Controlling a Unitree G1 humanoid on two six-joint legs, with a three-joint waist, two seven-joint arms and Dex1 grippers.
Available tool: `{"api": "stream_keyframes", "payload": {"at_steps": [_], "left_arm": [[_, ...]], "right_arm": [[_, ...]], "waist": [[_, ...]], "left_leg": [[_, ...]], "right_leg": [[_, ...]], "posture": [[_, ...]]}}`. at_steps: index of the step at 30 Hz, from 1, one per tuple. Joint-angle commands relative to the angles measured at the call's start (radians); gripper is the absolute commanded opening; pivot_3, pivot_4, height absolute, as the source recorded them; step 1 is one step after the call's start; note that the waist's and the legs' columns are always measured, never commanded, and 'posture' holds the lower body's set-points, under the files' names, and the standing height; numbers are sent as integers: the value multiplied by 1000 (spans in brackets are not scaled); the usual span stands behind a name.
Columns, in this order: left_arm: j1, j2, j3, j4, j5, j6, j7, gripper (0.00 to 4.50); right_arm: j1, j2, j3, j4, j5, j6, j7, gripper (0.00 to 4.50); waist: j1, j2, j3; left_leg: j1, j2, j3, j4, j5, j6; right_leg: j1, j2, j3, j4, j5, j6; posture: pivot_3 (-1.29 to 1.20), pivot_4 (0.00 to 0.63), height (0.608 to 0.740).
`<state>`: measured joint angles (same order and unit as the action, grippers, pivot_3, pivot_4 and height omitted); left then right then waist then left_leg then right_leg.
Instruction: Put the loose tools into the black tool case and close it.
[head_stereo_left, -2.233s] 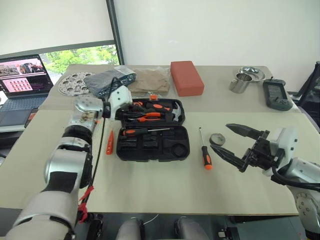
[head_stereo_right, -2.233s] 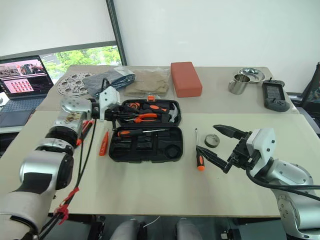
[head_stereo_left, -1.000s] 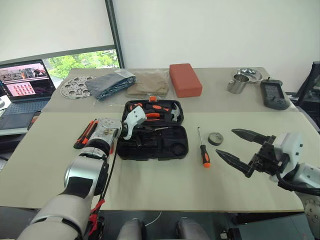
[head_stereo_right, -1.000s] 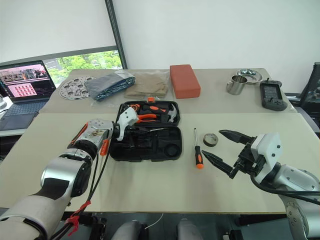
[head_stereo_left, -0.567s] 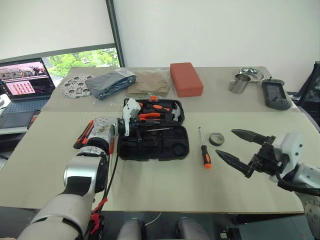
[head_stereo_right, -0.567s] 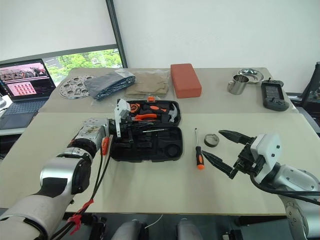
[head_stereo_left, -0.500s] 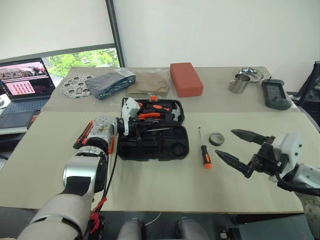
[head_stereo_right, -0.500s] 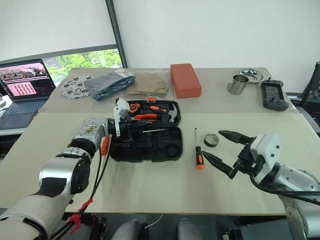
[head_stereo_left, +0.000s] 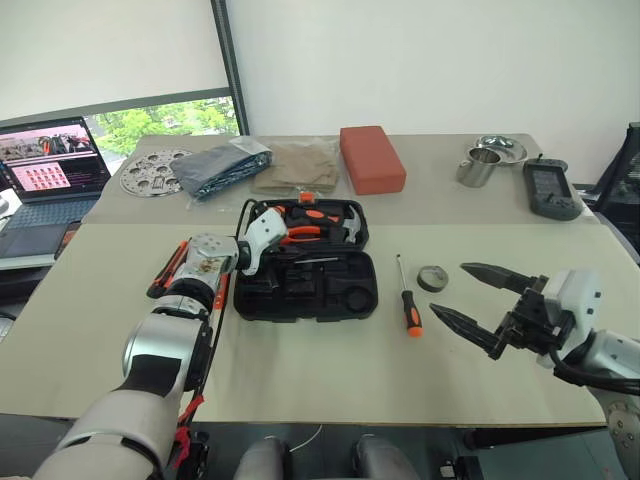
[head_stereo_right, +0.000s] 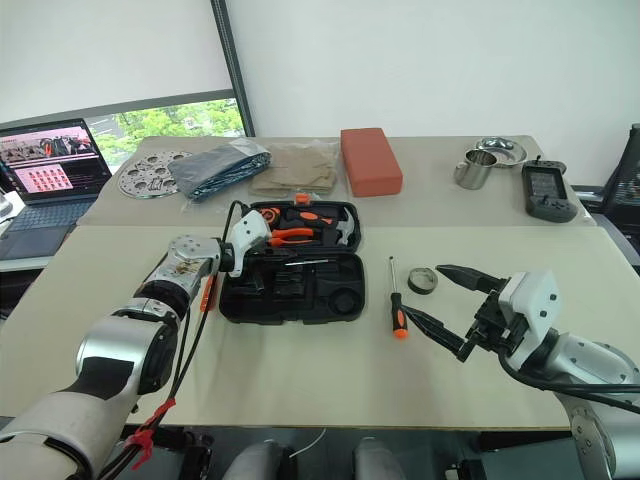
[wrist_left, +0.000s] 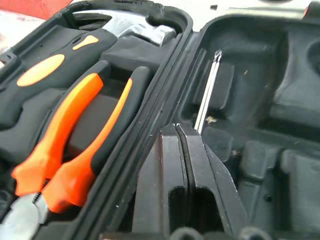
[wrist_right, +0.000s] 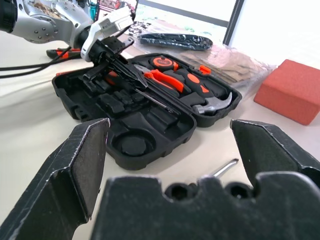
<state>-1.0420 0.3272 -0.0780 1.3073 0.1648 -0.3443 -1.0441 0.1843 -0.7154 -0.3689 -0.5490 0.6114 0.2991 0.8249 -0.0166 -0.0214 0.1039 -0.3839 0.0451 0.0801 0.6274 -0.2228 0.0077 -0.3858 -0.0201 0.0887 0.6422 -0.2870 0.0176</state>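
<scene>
Since 2.2 s ago the left gripper (wrist_left: 182, 145), fingers pressed shut on nothing, has seated 1 screwdriver (wrist_left: 206, 97) in the open black tool case (head_stereo_left: 305, 290) at frame centre-left, while the right gripper (head_stereo_left: 470, 300) waits wide open and empty, leaving another screwdriver (head_stereo_left: 408, 300) and the tape roll (head_stereo_left: 433, 277) loose right of centre.

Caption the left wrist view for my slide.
Shut left gripper over the open case, screwdriver lying beside pliers and hammer.

Closed end effector (wrist_left: 184, 145), screwdriver shaft (wrist_left: 207, 92), pliers (wrist_left: 75, 145)
</scene>
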Motion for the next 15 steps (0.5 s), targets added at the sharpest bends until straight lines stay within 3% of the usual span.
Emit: {"api": "stream_keyframes", "payload": {"at_steps": [1,10,15], "left_arm": [[15,25,-78,17,97,-19,71,67],[20,15,-128,25,138,-47,130,67],[-16,7,3,13,1,-28,82,67]], "right_arm": [[19,-14,-34,-39,6,15,-11,4500],[42,-15,-42,-49,6,14,-10,4500],[42,-13,-17,-60,-16,66,-68,4500]], "waist": [[-1,0,0],[-10,0,0],[-11,-1,0]], "left_leg": [[0,0,0,0,0,0],[9,0,1,-1,0,0],[12,0,1,-1,0,0]], "right_leg": [[0,0,0,0,0,0],[13,1,3,1,-1,1],[13,1,2,0,-1,1]], "posture": [[0,150,740],[0,150,740],[0,150,740]]}}
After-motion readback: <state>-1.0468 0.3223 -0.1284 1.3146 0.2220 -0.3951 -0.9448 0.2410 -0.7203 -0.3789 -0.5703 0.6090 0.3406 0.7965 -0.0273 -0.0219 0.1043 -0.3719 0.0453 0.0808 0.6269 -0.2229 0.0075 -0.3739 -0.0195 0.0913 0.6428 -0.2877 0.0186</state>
